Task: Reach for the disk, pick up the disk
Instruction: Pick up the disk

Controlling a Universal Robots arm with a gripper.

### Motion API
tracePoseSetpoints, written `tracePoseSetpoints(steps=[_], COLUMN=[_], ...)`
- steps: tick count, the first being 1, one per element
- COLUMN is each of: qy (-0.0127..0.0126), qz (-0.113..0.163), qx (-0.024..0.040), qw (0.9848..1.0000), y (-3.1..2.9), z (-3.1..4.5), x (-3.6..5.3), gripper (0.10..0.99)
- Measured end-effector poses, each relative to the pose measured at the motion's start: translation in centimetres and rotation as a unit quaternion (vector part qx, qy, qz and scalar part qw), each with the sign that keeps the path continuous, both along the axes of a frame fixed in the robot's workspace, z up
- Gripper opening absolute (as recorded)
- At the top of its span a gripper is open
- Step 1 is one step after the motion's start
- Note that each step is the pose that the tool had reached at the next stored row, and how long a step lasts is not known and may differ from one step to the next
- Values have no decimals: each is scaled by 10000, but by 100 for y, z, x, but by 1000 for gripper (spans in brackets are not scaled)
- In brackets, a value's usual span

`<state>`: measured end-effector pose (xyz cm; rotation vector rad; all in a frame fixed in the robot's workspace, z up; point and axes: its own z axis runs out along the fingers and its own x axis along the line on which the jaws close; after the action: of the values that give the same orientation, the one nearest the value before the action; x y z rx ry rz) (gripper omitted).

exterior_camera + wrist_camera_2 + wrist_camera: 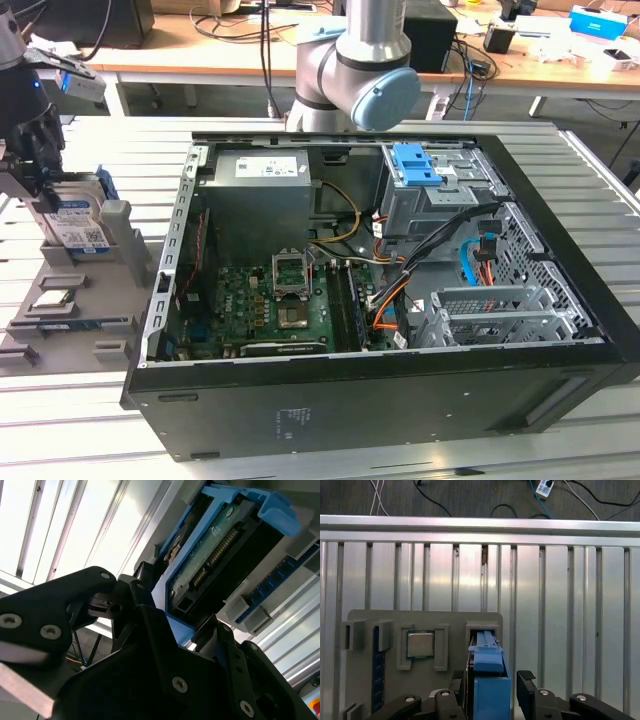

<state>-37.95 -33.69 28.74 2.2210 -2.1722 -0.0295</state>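
The disk (492, 702), a rectangular silver metal hard drive framed by a blue plastic caddy, is being held upright on edge in a slot of the flat grey plastic fixture plate (452, 617). The plate is lying on the ribbed aluminium counter (560, 605), to the exterior view's left of the open black computer case (400, 400).

The black tool (491, 677) is standing released around the disk. In the first wrist view its fingers (527, 680) are flanking the caddy, with a slim gap showing on one side. The reach is judged nearly complete.

For a sound grip, the tool should be centred on the caddy's flat sides and closed squarely, so that the drive is not being tilted or jammed against the slot walls.

A small square silver processor chip (420, 644) is sitting in a neighbouring pocket, apart from the tool.

The lower part of the disk is being hidden by the fixture plate. The fingers are reaching down to the upper part of the disk.
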Motion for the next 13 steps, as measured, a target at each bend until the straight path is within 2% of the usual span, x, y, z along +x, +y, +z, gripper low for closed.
tracePoseSetpoints(steps=[5,7,13], qy=[-1,-1,-1], qz=[1,0,1], qx=[-7,-10,-17], qw=[10000,10000,10000], y=[0,0,0], z=[-2,-3,-4], x=[0,0,0], gripper=[529,369,369])
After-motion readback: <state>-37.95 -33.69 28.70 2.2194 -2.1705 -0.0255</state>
